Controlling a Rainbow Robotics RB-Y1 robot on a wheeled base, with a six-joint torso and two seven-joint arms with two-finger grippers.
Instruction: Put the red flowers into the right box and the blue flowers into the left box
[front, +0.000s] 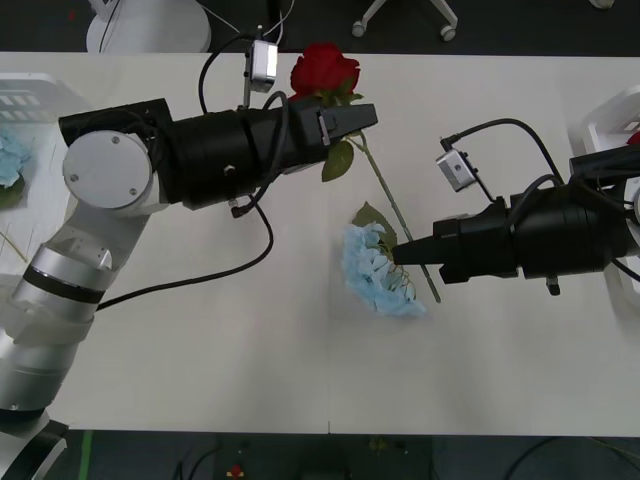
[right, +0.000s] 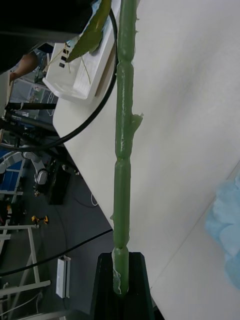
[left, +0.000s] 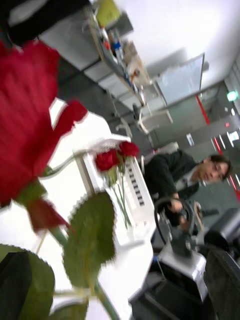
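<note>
A red flower (front: 325, 70) hangs over the far middle of the table, its long stem (front: 385, 190) slanting toward me. The left gripper (front: 350, 118) sits just below the head (left: 30, 115); its black fingers (left: 12, 285) stand apart at either side of the stem, open. The right gripper (front: 400, 253) is shut on the lower stem (right: 122, 150), black fingertips (right: 105, 285) pinching its end. A blue flower (front: 380, 272) lies on the table under the right gripper, also visible as a pale blue flower (right: 227, 235). The left box (front: 25, 95) holds blue flowers (front: 10, 155). The right box (front: 610, 120) holds red flowers (left: 112, 157).
Black cables loop from both arms over the white table (front: 200, 340). The right box (left: 135, 190) has slotted sides. The left box (right: 85, 75) sits at the left end of the table. Office chairs stand behind the far edge.
</note>
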